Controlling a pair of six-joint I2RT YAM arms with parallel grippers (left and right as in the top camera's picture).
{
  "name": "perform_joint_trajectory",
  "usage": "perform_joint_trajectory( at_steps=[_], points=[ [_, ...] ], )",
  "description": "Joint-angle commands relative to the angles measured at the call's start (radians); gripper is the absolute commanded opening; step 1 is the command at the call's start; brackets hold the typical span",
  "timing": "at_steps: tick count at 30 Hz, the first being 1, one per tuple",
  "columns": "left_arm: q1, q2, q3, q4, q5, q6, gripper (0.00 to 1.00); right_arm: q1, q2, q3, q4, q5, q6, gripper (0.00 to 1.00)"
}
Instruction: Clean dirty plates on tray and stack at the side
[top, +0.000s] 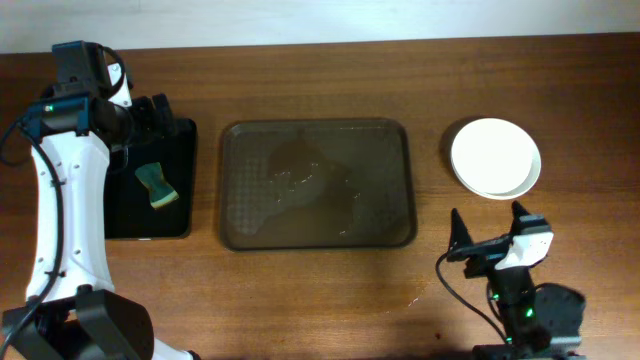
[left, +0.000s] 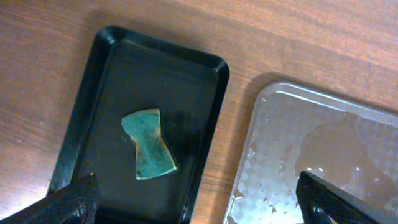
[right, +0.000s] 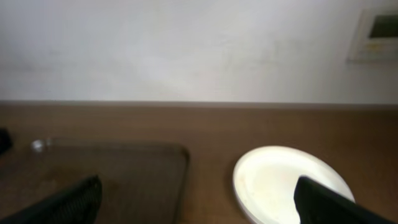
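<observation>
The brown tray (top: 395, 140) lies at the table's middle with wet patches and no plates on it; it also shows in the left wrist view (left: 323, 155) and the right wrist view (right: 124, 174). White plates (top: 495, 158) sit stacked on the table to the tray's right, also in the right wrist view (right: 273, 180). My left gripper (top: 160, 115) is open and empty above the black tray; its fingertips (left: 196, 202) are left of the gap between the two trays. My right gripper (top: 490, 235) is open and empty near the front edge, just before the plate stack; its fingers show in the right wrist view (right: 196, 199).
A narrow black tray (top: 120, 210) at the left holds a green sponge (top: 157, 185), also seen in the left wrist view (left: 147, 143). A pale wall (right: 186, 50) stands behind the table.
</observation>
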Motion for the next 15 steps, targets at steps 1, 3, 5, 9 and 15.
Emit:
perform_joint_trajectory(
  at_steps=[1,3,5,9,15],
  points=[
    [0.005,0.003,0.008,0.001,0.006,0.002,0.99,0.023,-0.096,-0.115,0.093,0.011,0.027,0.98],
    [0.005,0.003,0.008,0.001,0.006,0.002,0.99,0.023,-0.135,-0.167,0.14,0.013,0.045,0.98],
    [0.005,0.003,0.008,0.001,0.006,0.002,0.99,0.023,-0.134,-0.216,0.216,0.013,0.045,0.98],
    [0.005,0.003,0.008,0.001,0.006,0.002,0.99,0.023,-0.134,-0.248,0.131,0.013,0.044,0.98],
    [0.005,0.003,0.008,0.001,0.006,0.002,0.99,0.023,-0.131,-0.248,0.101,0.013,0.045,0.98]
  ],
)
